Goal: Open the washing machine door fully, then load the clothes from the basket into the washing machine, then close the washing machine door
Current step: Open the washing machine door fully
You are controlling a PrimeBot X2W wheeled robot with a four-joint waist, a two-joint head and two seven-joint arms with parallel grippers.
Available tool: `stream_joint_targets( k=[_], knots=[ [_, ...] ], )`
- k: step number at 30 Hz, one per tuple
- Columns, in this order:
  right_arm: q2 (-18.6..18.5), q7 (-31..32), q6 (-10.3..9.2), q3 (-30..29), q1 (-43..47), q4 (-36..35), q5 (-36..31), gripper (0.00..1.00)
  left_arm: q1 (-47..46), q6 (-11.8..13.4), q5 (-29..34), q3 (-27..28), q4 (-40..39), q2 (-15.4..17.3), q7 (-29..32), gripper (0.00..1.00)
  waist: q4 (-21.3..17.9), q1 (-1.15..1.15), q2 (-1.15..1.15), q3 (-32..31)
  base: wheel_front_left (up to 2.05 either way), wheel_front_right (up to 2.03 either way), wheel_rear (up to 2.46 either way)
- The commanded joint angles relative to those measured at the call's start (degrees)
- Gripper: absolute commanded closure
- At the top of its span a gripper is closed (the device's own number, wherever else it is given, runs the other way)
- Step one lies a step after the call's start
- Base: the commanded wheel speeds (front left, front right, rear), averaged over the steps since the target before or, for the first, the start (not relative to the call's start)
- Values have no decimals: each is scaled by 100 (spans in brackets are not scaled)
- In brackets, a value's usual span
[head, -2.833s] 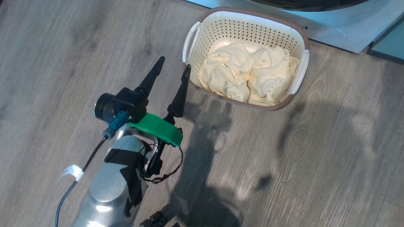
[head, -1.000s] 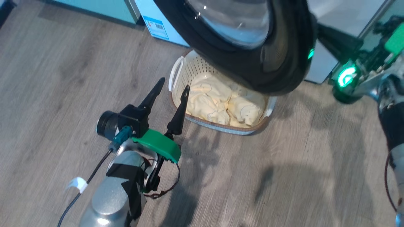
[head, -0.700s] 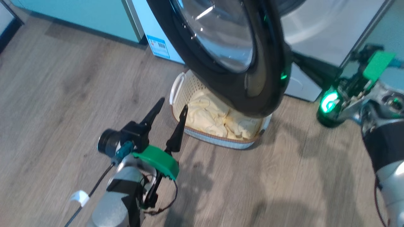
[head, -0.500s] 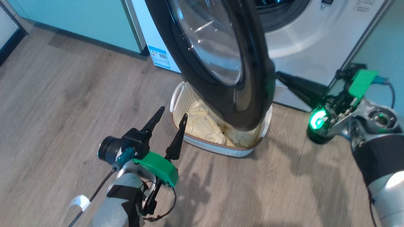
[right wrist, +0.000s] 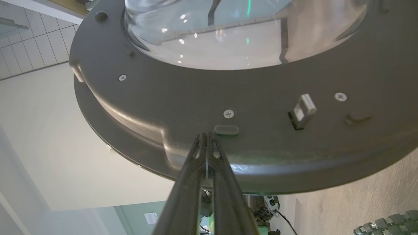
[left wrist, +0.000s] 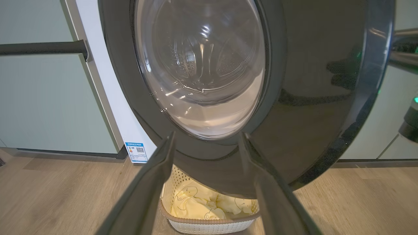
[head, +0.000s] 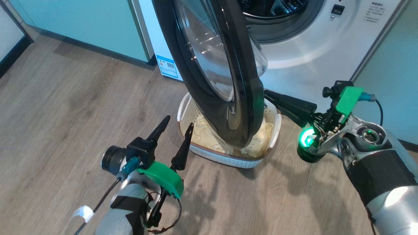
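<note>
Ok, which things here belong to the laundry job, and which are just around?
Job:
washing machine
door
basket
clothes in the basket

Just around:
green cabinet
dark bar on the cabinet front
wooden floor

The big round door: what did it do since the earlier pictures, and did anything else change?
The washing machine door has swung wider off the washing machine, baring more of the drum, with the shut right gripper touching its inner side. Much of the shift is only the head camera lifting. Unchanged: the left gripper open and empty, the clothes lying in the basket.
</note>
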Motion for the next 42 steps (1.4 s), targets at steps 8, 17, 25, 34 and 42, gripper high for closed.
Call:
stream_joint_targets(
  k=[8,17,25,34,42],
  knots=[
    [83,-254,-15,42,-171,-215,114,100,-125,-19,71,333,-213,114,-31,0,-90,0,0,48,0,0,0],
    [-15,-1103,-15,-509,-182,-630,-4,100,-198,-26,120,556,-268,128,-31,0,-266,0,0,141,0,0,0],
    [-212,-1999,-15,-1203,59,-1264,-414,100,-159,-7,136,767,-326,152,-31,0,-514,0,0,139,0,0,0],
    [-418,-3652,-15,-1750,629,-2142,-1830,0,-37,5,180,967,-372,191,-31,0,-835,0,0,114,0,0,0],
    [-733,-5320,-15,-1589,1180,-2499,-3475,0,2,-5,217,1080,-375,227,-31,0,-1002,0,0,56,0,0,0]
  ],
)
